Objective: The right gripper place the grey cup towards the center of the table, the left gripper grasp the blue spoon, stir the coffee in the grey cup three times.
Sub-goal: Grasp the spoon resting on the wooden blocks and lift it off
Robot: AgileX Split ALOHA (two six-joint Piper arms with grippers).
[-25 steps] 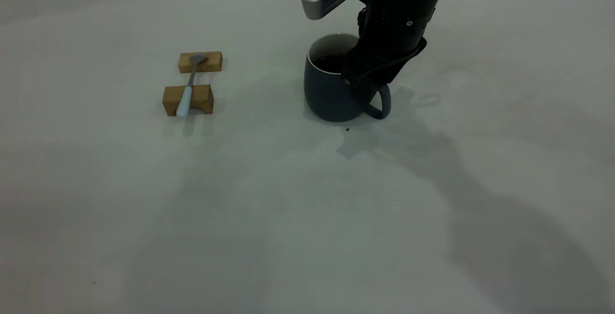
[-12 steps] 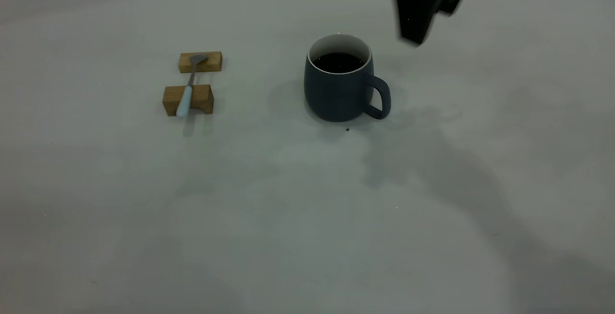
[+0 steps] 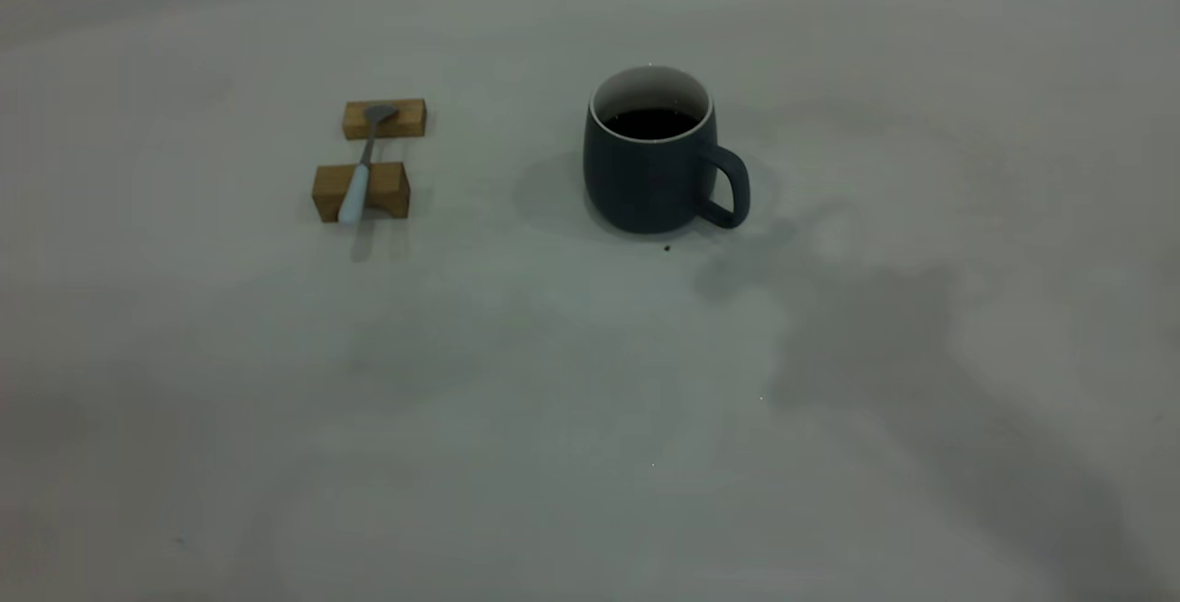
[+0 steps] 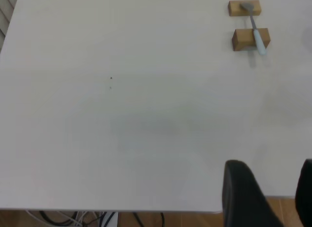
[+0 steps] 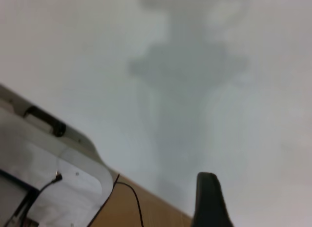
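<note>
Both arms lie outside the exterior view. The left gripper (image 4: pixel 273 197) is cut off by the frame edge; the right gripper (image 5: pixel 210 200) shows one finger only.

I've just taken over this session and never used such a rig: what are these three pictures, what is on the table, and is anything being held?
The wide picture comes from a camera outside the rig, facing two robot arms; neither arm shows in it. On the table stands the grey cup, upright, with dark coffee inside. To its left the blue spoon lies across two wooden blocks, apart from the cup.

The other two pictures come from cameras on the arms' wrists. The left wrist view shows the left gripper open at the table's edge, far from the spoon. The right wrist view shows one dark finger of the right gripper above bare table. Nothing is held.
</note>
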